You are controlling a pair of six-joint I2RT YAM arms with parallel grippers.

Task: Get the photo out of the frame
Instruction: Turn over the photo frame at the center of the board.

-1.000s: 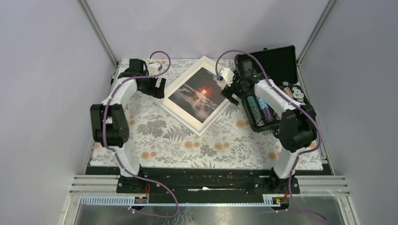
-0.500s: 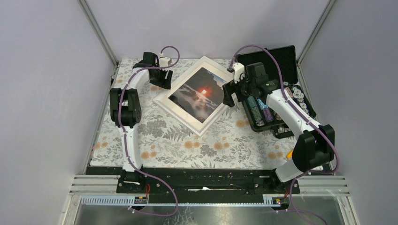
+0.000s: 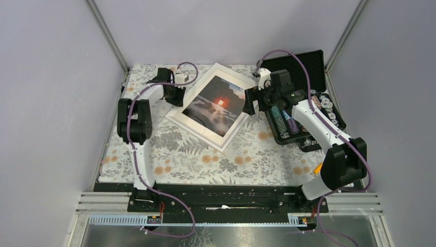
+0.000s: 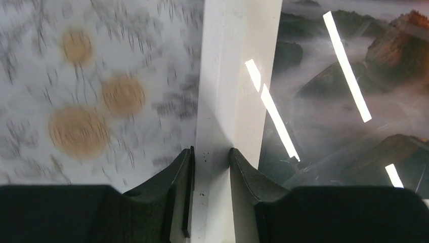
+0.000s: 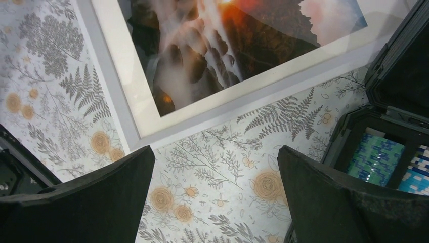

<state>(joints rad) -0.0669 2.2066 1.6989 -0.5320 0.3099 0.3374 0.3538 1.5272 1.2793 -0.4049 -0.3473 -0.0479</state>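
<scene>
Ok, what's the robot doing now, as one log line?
left gripper: clamped on frame edge | right gripper: open, holding nothing, beside frame | photo: not yet out of frame

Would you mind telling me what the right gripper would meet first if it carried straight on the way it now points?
Probably the floral tablecloth, in the strip between the frame and the black case; the open right gripper straddles it. Depth is unclear.

Two white arms [image 3: 308, 116] with black joints [image 3: 134, 121], black wedge-shaped pincer fingers [image 4: 172, 202], purple cables [image 3: 283, 51] looping along them.
</scene>
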